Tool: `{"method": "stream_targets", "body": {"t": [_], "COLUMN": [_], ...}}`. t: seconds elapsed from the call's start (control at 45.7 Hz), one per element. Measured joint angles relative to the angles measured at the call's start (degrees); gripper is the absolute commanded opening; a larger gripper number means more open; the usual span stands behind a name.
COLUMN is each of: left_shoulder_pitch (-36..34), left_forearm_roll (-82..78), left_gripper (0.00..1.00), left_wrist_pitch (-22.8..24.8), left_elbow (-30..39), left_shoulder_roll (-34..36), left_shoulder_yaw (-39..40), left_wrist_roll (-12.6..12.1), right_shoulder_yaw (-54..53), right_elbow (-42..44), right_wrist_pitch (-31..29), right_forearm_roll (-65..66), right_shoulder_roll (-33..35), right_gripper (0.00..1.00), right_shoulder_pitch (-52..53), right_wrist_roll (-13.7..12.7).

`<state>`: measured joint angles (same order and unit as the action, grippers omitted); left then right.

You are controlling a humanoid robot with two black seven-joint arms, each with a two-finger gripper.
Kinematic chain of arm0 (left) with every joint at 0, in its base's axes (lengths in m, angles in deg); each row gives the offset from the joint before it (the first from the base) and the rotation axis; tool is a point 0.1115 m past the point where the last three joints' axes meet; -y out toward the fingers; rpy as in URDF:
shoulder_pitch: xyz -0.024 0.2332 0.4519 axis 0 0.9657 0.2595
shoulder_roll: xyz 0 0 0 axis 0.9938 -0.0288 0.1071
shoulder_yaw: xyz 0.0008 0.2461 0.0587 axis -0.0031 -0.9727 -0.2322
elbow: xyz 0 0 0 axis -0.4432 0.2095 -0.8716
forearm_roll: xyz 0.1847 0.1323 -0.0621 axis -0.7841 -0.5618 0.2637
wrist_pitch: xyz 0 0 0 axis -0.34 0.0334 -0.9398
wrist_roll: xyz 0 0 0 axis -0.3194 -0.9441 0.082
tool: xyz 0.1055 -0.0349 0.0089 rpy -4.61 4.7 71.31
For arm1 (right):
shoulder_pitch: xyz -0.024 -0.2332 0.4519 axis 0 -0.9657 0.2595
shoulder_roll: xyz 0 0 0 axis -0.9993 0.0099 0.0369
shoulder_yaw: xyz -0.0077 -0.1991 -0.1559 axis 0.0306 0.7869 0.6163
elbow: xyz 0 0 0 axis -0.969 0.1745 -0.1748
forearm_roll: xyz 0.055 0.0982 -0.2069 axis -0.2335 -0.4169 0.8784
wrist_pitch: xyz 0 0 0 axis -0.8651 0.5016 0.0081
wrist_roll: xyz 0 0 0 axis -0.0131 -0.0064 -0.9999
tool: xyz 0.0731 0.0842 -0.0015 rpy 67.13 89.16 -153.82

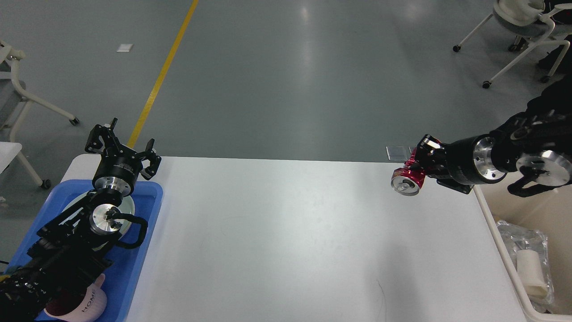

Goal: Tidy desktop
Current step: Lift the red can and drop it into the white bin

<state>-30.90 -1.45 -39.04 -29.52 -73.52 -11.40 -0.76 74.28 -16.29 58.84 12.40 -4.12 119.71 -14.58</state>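
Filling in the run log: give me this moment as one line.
right gripper: shut on red can, lifted over desktop | left gripper: open, above blue tray | cream bin: holds trash

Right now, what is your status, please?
Left hand open, over blue tray. Right hand shut on red can, held above desktop. Nothing in the way.

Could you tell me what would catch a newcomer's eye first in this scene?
Most striking is the crushed red can gripped by the right gripper and held in the air above the far right corner of the white desktop. At the far left, the left gripper hangs open over a blue tray holding a plate and a pink mug.
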Motion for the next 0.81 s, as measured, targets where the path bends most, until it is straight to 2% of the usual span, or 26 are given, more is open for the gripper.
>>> {"method": "stream_targets", "body": {"t": [0.088, 0.219, 0.306, 0.394, 0.525, 0.591, 0.613, 0.744, 0.766, 0.788, 0.81], "left_shoulder_pitch": [0.0, 0.0, 0.0, 0.0, 0.0, 0.0, 0.0, -0.01, -0.01, 0.0, 0.0], "left_forearm_roll": [0.0, 0.0, 0.0, 0.0, 0.0, 0.0, 0.0, 0.0, 0.0, 0.0, -0.01], "left_gripper": [0.96, 0.96, 0.96, 0.96, 0.96, 0.96, 0.96, 0.96, 0.96, 0.96, 0.96], "left_wrist_pitch": [0.0, 0.0, 0.0, 0.0, 0.0, 0.0, 0.0, 0.0, 0.0, 0.0, 0.0], "left_elbow": [0.0, 0.0, 0.0, 0.0, 0.04, 0.03, 0.02, -0.02, -0.02, -0.01, 0.0], "left_shoulder_roll": [0.0, 0.0, 0.0, 0.0, 0.0, 0.0, 0.0, 0.02, 0.03, 0.02, 0.0], "left_shoulder_yaw": [0.0, -0.01, -0.01, -0.01, -0.01, -0.01, 0.0, 0.02, 0.03, 0.03, 0.03], "left_wrist_roll": [0.0, 0.0, 0.0, 0.0, 0.0, 0.0, 0.0, 0.0, 0.0, 0.0, 0.0], "right_shoulder_yaw": [1.62, 2.95, 5.5, 7.8, 8.31, 7.63, 6.84, 3.07, 2.28, 1.52, 0.61], "right_elbow": [-2.95, -3.62, -1.73, 4.56, 24.65, 37.85, 48.52, 73.53, 76.95, 80.08, 83.42], "right_wrist_pitch": [-0.44, -0.82, -0.33, 1.19, 3.84, 4.38, 4.67, 4.99, 5.0, 5.01, 4.96], "right_forearm_roll": [1.91, 4.28, 6.79, 9.08, 10.03, 10.03, 9.68, 8.7, 8.52, 8.32, 8.03], "right_shoulder_roll": [-4.43, -7.61, -7.98, -7.41, -5.04, -4.55, -4.49, -4.95, -5.18, -5.46, -5.82], "right_gripper": [0.0, 0.0, 0.0, 0.0, 0.0, 0.0, 0.0, 0.0, 0.39, 0.99, 1.0], "right_shoulder_pitch": [5.35, 7.24, 5.4, -1.29, -19.54, -30.17, -38.2, -58.23, -61.0, -63.52, -66.33], "right_wrist_roll": [1.3, 3.13, 3.34, 3.41, 3.44, 3.46, 3.46, 3.4, 3.33, 3.27, 3.13]}}
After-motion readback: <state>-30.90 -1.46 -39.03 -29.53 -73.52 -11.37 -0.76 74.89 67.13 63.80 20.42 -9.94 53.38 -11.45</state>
